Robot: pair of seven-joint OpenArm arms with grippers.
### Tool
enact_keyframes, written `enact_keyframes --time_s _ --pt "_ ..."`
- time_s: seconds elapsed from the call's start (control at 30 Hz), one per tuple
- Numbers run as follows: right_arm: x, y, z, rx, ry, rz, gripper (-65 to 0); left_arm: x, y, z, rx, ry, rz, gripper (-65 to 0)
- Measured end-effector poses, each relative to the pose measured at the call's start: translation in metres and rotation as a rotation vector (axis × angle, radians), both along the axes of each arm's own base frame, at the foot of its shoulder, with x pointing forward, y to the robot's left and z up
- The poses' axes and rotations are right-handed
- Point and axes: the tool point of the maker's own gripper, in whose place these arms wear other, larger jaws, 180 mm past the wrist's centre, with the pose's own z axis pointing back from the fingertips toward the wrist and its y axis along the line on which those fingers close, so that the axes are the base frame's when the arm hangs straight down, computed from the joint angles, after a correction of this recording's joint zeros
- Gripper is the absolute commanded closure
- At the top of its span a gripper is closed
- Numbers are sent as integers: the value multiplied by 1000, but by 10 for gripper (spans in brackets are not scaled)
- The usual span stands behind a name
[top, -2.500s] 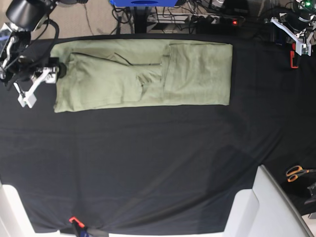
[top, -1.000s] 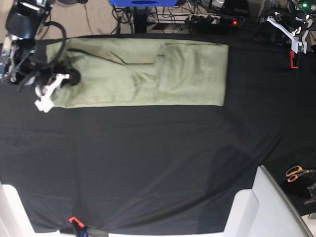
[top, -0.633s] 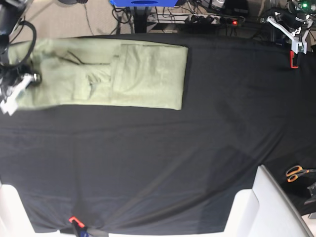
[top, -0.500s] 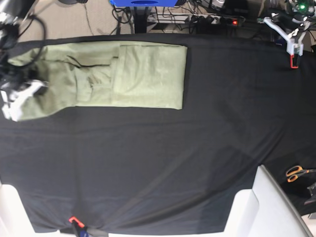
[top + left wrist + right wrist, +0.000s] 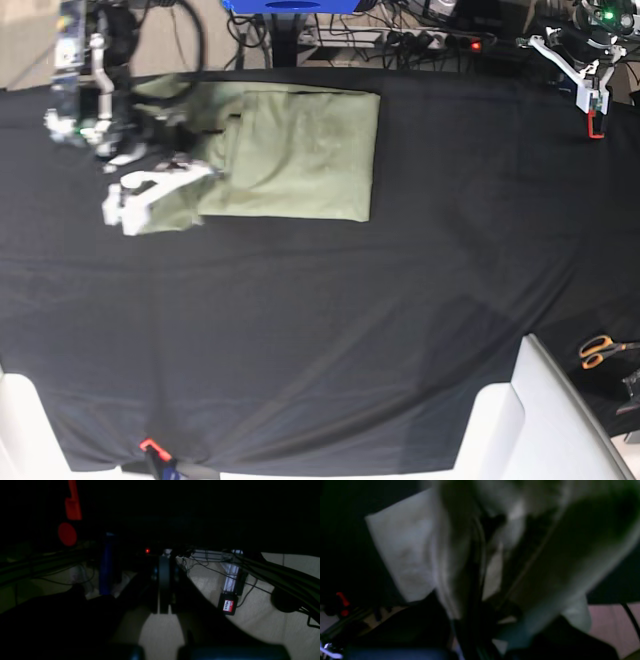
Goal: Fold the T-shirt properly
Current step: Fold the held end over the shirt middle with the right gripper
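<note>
The pale green T-shirt (image 5: 300,150) lies folded into a long band at the table's back left. Its left end is lifted off the black cloth. My right gripper (image 5: 170,185) hangs over that end, shut on the fabric. In the right wrist view, blurred green cloth of the T-shirt (image 5: 402,555) fills the frame around my shut right gripper (image 5: 475,580). My left gripper (image 5: 585,75) sits at the back right corner, far from the shirt. The dark left wrist view shows the left gripper (image 5: 163,605) shut with nothing in it.
A red clamp (image 5: 595,125) grips the table's back right edge, below the left gripper. Scissors (image 5: 600,350) lie off the right side. White blocks stand at the front right (image 5: 520,420) and front left (image 5: 20,420). Cables and a power strip (image 5: 420,40) run behind the table.
My right gripper first dragged the shirt leftward, and has now swung right and up with the shirt's left end, bringing it over the band. The left arm barely moved.
</note>
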Motion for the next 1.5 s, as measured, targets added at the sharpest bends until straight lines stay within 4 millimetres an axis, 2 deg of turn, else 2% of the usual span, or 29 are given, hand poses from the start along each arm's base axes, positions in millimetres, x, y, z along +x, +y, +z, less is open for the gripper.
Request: enact_keyframes --time_s 0.2,0.33,0.5,0.97,1.33,1.5 --pt "-1 41 5 60 -9 7 -2 0 -1 0 -2 -1 1 0" --pt "4 59 1 89 -6 23 -2 0 -1 0 -2 0 0 0" --pt "6 56 -12 63 6 -4 0 0 -1 -1 -3 -1 0 0" --pt "16 60 -11 69 -21 21 0 0 -1 -1 -3 0 0 0" --pt "17 63 -10 74 -36 52 0 0 -1 0 -2 -1 0 0" --pt "18 73 -5 87 -87 162 0 0 0 0 -1 -1 -1 0"
